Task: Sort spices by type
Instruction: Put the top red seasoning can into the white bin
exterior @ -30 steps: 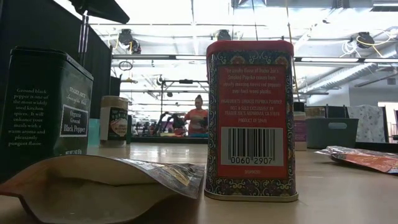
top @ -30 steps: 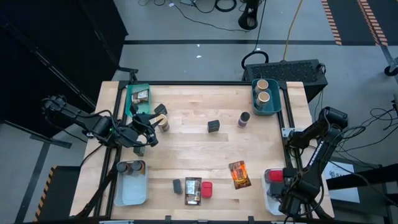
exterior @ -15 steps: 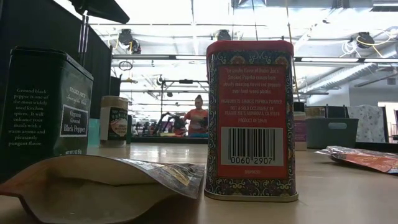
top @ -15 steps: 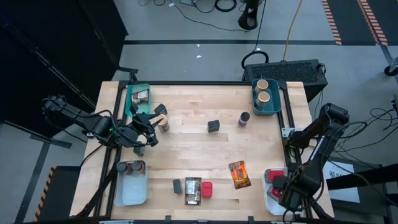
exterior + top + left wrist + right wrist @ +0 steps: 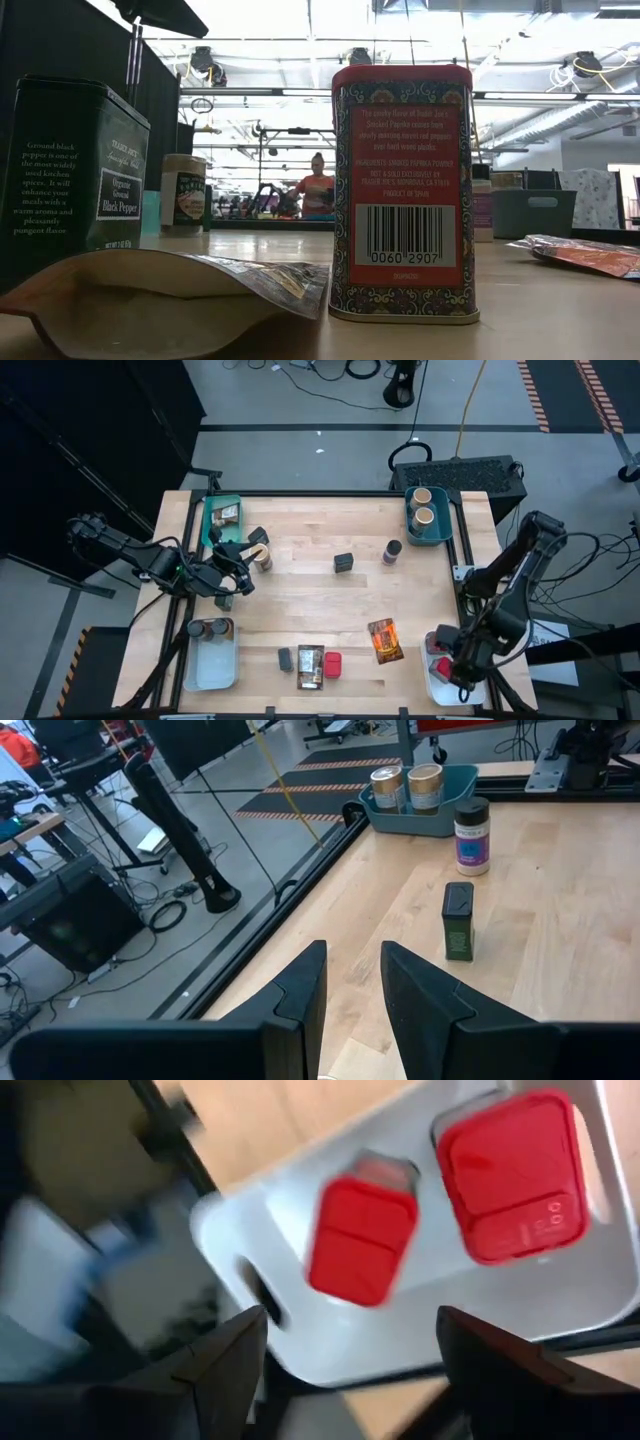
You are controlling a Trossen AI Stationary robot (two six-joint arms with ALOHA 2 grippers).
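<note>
My right gripper [image 5: 350, 1330] hangs open over the white bin [image 5: 300, 1335] at the table's near right corner, pointing steeply down. Two red tins [image 5: 362, 1240] [image 5: 510, 1175] lie in the bin, and nothing is between the fingers. In the high view this gripper [image 5: 452, 663] covers most of the bin. My left gripper [image 5: 237, 567] waits at the table's left side beside a tan cylinder [image 5: 262, 557]. It is open by a narrow gap [image 5: 352, 990] and holds nothing. A dark tin [image 5: 344, 563], a purple-labelled jar [image 5: 392, 551] and an orange packet [image 5: 385, 640] sit on the table.
The far left teal bin [image 5: 222, 515] holds a packet. Two tan cylinders stand in the far right teal bin [image 5: 425, 520]. Two dark jars are in the near left white bin [image 5: 210, 655]. At the near edge are a dark tin [image 5: 286, 658], a packet [image 5: 311, 666] and a red tin [image 5: 333, 664].
My right gripper has risen from the white bin at the near right corner and rolled about its own pointing line, staying open. The red tins stay in the bin.
</note>
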